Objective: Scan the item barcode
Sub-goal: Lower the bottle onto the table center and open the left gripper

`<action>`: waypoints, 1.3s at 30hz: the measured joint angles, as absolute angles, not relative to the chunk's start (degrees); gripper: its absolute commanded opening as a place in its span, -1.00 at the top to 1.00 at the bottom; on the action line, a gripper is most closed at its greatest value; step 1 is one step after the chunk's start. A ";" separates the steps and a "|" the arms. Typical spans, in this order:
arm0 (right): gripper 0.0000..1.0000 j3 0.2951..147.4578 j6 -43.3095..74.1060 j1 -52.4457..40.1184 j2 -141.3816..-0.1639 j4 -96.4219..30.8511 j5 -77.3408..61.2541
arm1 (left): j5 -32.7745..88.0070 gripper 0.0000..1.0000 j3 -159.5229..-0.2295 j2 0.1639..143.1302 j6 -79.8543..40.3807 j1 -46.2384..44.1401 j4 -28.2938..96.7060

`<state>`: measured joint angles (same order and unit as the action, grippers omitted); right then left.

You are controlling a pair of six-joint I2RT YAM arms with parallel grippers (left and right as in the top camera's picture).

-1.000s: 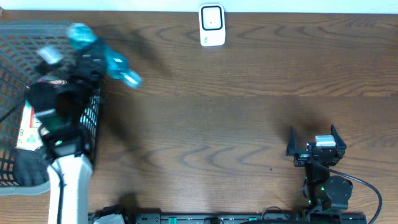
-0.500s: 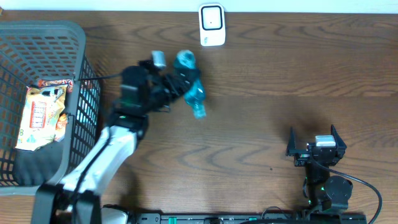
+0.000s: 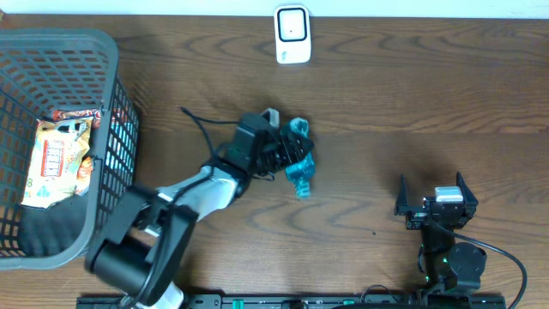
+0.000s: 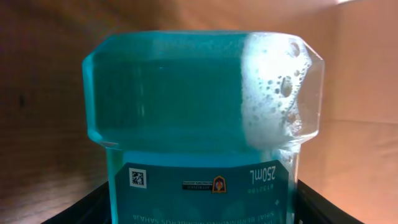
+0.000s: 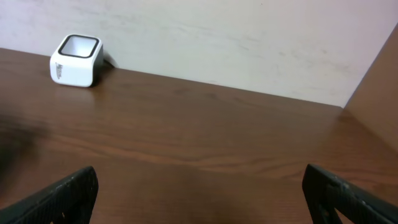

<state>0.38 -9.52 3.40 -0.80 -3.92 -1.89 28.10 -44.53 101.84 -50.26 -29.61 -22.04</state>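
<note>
Bottle (image 4: 186, 93): translucent teal, white foam patch at one side; label (image 4: 205, 186) teal, white print. Scanner (image 3: 292, 34): white, black-outlined face. Basket (image 3: 110, 60): dark grey mesh. Packet (image 3: 56, 163): orange, white. Counter (image 3: 386, 103): dark brown woodgrain.

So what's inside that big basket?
A snack packet lies inside the basket. The tall mesh wall and the packet itself hide anything else on the bottom.

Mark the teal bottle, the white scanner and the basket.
teal bottle (image 4: 199, 99): left wrist view, on its liquid-filled body.
white scanner (image 3: 292, 34): overhead view, on its top face.
basket (image 3: 60, 36): overhead view, on its far rim.
</note>
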 measured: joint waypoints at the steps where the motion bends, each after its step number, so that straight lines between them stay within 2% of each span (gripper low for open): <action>1: -0.98 0.38 -9.52 3.38 -0.80 -3.92 -1.89 | 27.35 -0.12 -44.53 102.72 -49.50 -30.28 -22.04; 6: -0.99 0.38 -9.52 3.38 -0.80 -3.92 -1.91 | 24.69 -0.14 -44.60 105.06 -46.94 -32.69 -22.26; 12: -0.99 0.38 -9.52 3.40 -0.80 -3.90 -1.91 | 21.43 -0.26 -45.30 104.99 -44.03 -34.46 -20.51; 16: -0.99 0.38 -9.52 3.40 -0.80 -3.90 -1.89 | 18.15 -0.55 -46.63 104.22 -42.94 -35.03 -15.42; 20: -0.99 0.38 -9.52 3.40 -0.80 -3.92 -1.89 | 16.03 -0.68 -47.53 103.26 -42.09 -35.03 -11.05; 34: -0.99 0.38 -9.52 3.38 -0.80 -3.92 -1.89 | 15.42 -0.86 -48.25 102.32 -43.66 -35.40 -7.84; 35: -0.99 0.38 -9.52 3.40 -0.80 -3.92 -1.89 | 15.20 -0.96 -48.25 102.30 -43.64 -35.57 -7.79; 39: -0.99 0.38 -9.52 3.38 -0.80 -3.92 -1.89 | 14.85 -0.96 -48.49 102.15 -43.66 -36.32 -7.51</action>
<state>0.38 -9.52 3.38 -0.80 -3.92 -1.89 14.85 -48.49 102.15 -43.66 -36.32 -7.51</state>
